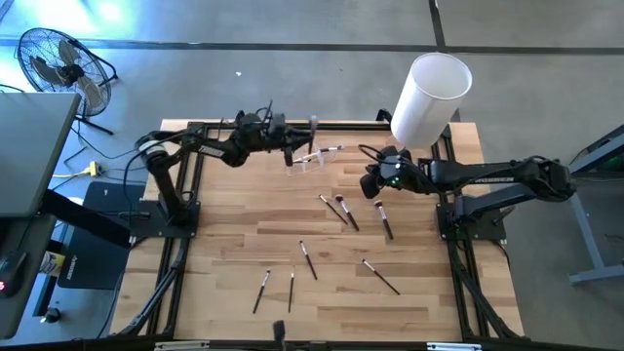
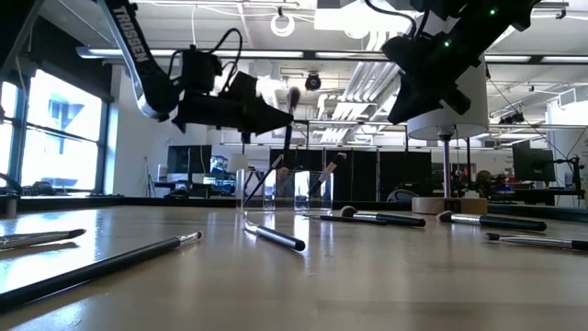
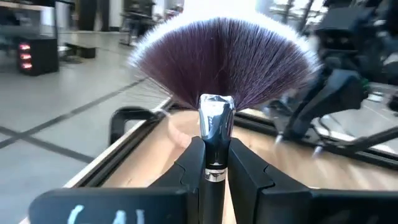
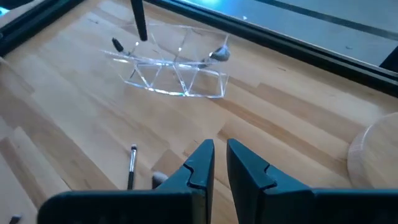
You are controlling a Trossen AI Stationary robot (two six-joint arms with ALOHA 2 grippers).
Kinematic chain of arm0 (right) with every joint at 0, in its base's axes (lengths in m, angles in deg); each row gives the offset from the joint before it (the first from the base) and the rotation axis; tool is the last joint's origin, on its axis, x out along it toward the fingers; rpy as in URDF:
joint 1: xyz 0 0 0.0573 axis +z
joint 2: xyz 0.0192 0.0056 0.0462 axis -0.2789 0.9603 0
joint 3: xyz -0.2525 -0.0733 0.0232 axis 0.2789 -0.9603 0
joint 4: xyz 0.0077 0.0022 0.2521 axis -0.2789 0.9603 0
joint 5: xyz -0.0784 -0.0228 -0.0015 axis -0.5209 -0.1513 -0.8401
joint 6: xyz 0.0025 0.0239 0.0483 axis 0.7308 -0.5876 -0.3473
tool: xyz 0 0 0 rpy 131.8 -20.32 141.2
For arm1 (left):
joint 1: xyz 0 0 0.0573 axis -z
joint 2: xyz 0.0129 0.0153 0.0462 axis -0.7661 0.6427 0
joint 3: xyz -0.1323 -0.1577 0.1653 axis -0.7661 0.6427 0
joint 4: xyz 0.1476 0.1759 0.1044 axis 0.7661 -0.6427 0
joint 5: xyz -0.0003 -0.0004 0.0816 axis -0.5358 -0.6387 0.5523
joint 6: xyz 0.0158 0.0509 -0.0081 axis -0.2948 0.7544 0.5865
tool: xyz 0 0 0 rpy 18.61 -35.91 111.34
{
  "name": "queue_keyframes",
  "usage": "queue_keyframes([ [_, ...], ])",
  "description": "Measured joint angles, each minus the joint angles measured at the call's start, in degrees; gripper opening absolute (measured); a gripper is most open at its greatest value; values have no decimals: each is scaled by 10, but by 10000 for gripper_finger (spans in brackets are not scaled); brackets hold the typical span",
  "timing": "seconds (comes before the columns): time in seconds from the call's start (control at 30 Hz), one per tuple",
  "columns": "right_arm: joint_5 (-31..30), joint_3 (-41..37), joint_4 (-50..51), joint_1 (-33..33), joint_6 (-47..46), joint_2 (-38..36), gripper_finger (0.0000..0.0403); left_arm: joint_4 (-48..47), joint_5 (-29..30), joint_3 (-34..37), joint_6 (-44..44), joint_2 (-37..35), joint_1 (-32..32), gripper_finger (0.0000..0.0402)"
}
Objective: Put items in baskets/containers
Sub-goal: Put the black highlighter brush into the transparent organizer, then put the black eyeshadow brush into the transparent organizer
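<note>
My left gripper (image 1: pixel 292 138) reaches in from the table's left and is shut on a fan brush (image 3: pixel 217 59) with dark purple bristles. It hovers over the clear plastic holder (image 1: pixel 314 158) near the far edge. The holder (image 4: pixel 177 71) stands on the wood with a few brushes leaning in it. My right gripper (image 1: pixel 373 182) hangs over the table's right middle with its fingers a narrow gap apart (image 4: pixel 219 158), holding nothing. Several slim brushes (image 1: pixel 336 208) lie flat on the wood below and nearer. My left gripper pinches the fan brush's dark handle (image 3: pixel 214 177) between its two fingers, just under the silver ferrule (image 3: pixel 216 121). The fingers come roughly level from the table's left. The brush stands upright and lifted clear, bristles up (image 2: pixel 294 95), with its handle end (image 4: pixel 138 18) hanging above the holder.
A tall white cylinder (image 1: pixel 429 97) on a round wooden base (image 4: pixel 376 155) stands at the far right corner, close behind my right arm. Loose brushes lie at mid-table (image 1: pixel 384 220) and toward the near edge (image 1: pixel 263 290). A black frame (image 1: pixel 185 244) borders the table.
</note>
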Motion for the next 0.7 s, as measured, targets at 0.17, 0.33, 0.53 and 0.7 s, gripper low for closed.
queue_keyframes([
  [0.17,0,0,-13,0,-11,0,30,-70,19,-4,4,11,0,98],
  [0.33,-4,0,-13,0,-11,0,30,-106,35,-5,15,9,0,144],
  [0.53,-6,0,-13,0,9,0,30,-99,38,-5,15,-15,0,151],
  [0.7,-5,0,-13,0,55,0,30,-139,101,-5,13,-103,5,137],
])
